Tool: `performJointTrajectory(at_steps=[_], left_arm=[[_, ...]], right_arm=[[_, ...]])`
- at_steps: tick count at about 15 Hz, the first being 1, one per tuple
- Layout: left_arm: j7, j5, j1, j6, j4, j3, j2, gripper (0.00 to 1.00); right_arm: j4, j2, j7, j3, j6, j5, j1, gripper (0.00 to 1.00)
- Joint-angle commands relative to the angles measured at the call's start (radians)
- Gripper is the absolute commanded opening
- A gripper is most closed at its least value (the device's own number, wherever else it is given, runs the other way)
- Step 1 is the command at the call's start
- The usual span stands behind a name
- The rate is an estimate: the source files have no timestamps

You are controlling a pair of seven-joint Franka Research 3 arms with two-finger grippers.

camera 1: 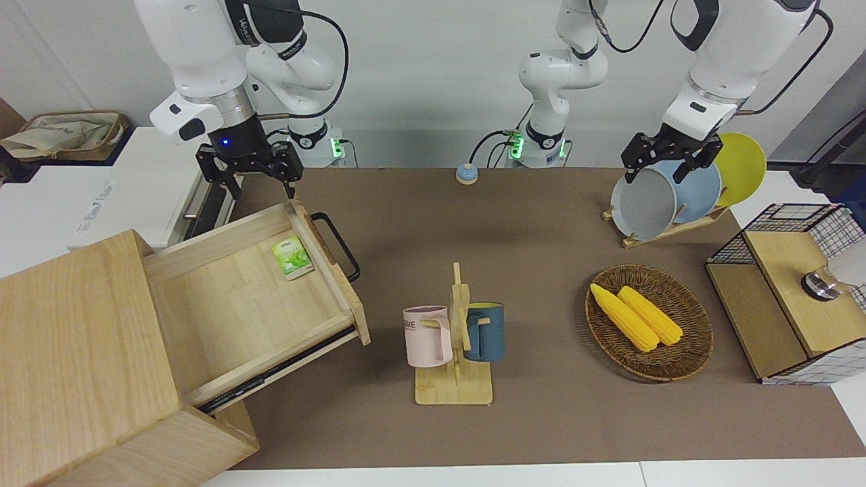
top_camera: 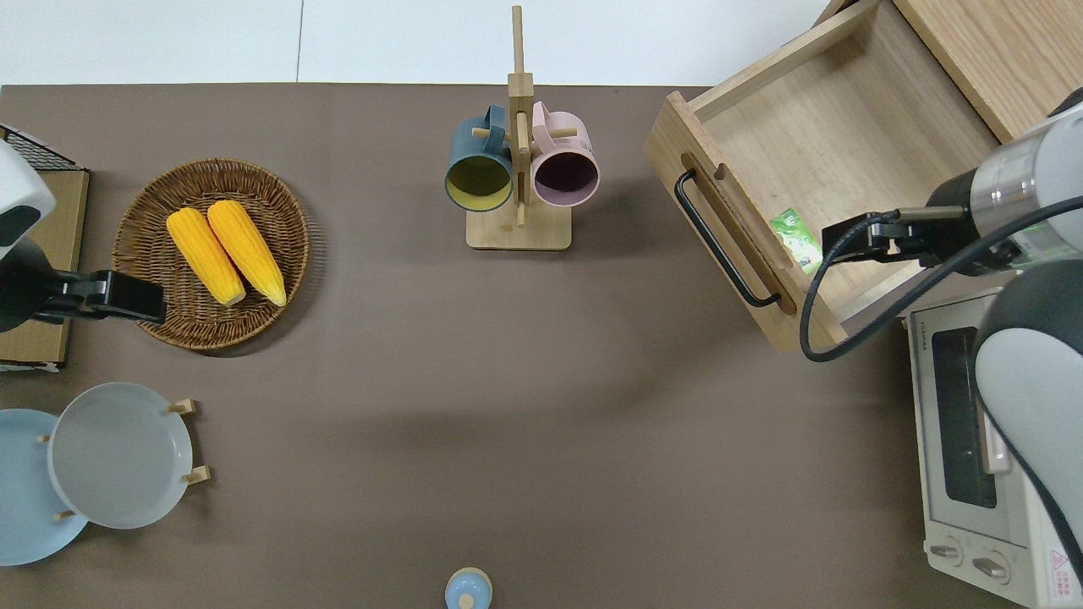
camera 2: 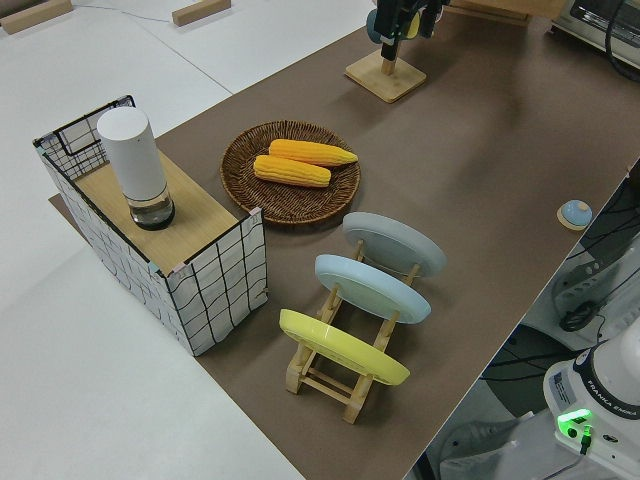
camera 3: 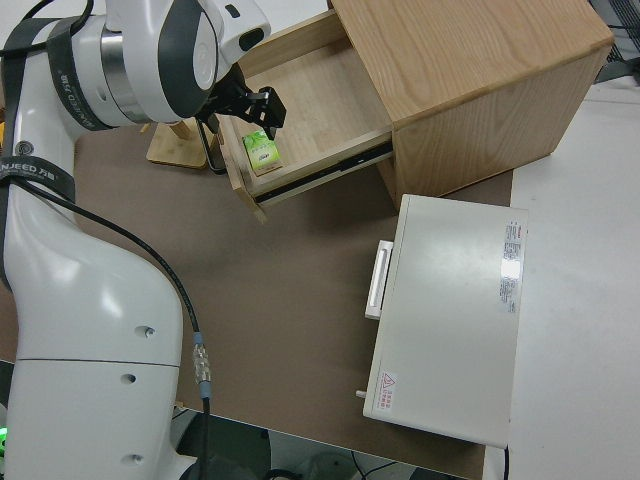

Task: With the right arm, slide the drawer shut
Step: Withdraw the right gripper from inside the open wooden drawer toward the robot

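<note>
Hovering right arm fingers [camera 1: 233, 177], open drawer [camera 1: 250, 304] below

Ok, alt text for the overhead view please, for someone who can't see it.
The light-wood drawer stands pulled out, a green packet inside, with the right gripper over its inside near the front panel. Mid-table are a mug stand and a basket of corn; the left arm is parked.

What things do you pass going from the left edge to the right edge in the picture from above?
Blue plate → grey plate → basket with two corn cobs → dark blue mug → pink mug → open drawer → toaster oven.
</note>
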Motion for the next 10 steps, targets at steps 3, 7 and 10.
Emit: performJointTrajectory(at_steps=[3,7,10], left_arm=[[0.01,0.017,0.004,-0.02,0.024,-0.006,0.011,0.99],[0.01,0.017,0.004,-0.02,0.024,-0.006,0.011,0.99],[0.01,0.017,0.004,-0.02,0.026,-0.006,0.011,0.99]], right_arm=[[-0.008,-0.009,-0.028,0.01,-0.006,-0.028,-0.005,0.99],[-0.008,-0.009,-0.063,0.01,-0.006,-0.028,-0.009,0.99],[-0.006,-0.009,-0.072,0.01,-0.008,-0.028,-0.01,0.88]])
